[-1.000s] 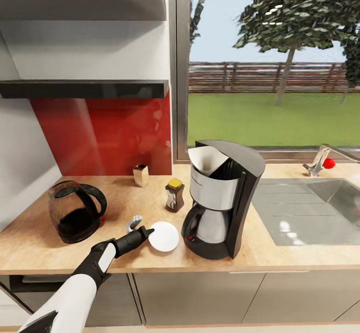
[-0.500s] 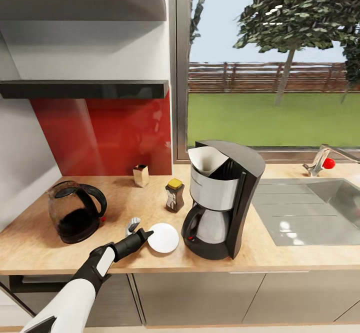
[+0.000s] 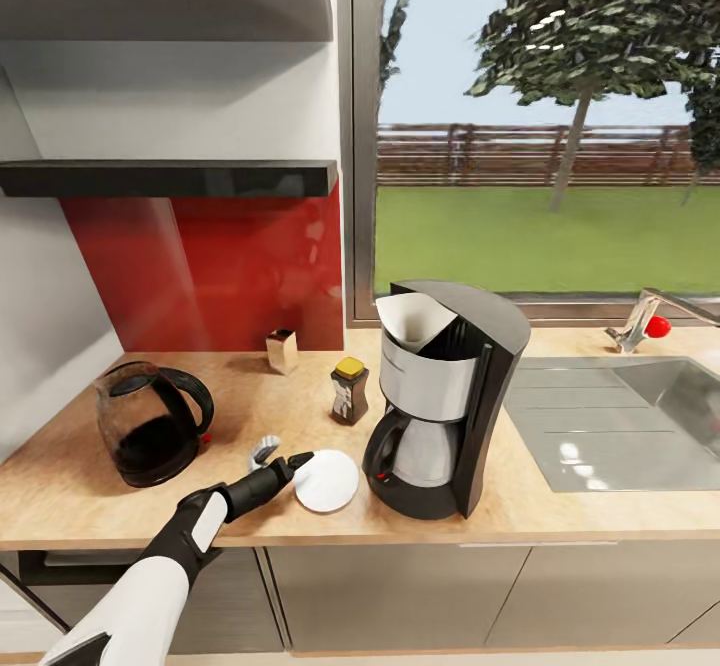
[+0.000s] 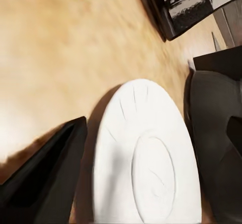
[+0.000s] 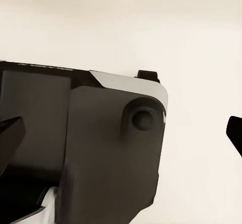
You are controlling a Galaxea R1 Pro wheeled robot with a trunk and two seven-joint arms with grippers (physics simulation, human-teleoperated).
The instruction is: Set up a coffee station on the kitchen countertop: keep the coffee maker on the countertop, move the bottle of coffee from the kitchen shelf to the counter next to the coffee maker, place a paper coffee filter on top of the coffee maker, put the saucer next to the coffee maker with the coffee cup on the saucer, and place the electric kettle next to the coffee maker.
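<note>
The black and silver coffee maker [image 3: 450,396] stands on the wooden countertop [image 3: 250,406] with a white paper filter [image 3: 410,321] in its top. Just left of it and a little farther back is the coffee bottle [image 3: 349,391] with a yellow lid. The white saucer [image 3: 326,480] lies flat by the maker's base, near the front edge. My left gripper [image 3: 284,457] is open at the saucer's left rim. Up close, the saucer [image 4: 146,158] spreads ahead between the dark fingers [image 4: 45,178]. The black electric kettle [image 3: 150,424] sits far left. My right gripper [image 5: 121,133] is open.
A small beige container [image 3: 282,350] stands by the red backsplash. A steel sink [image 3: 620,426] with a faucet [image 3: 640,321] lies to the right of the coffee maker. Dark shelves [image 3: 170,176] hang above the counter's left part. A dark part of the robot [image 5: 101,153] lies under the right gripper.
The saucer has slid slightly toward the counter's front edge. My left gripper has crept a little toward that edge too, at the saucer's rim.
</note>
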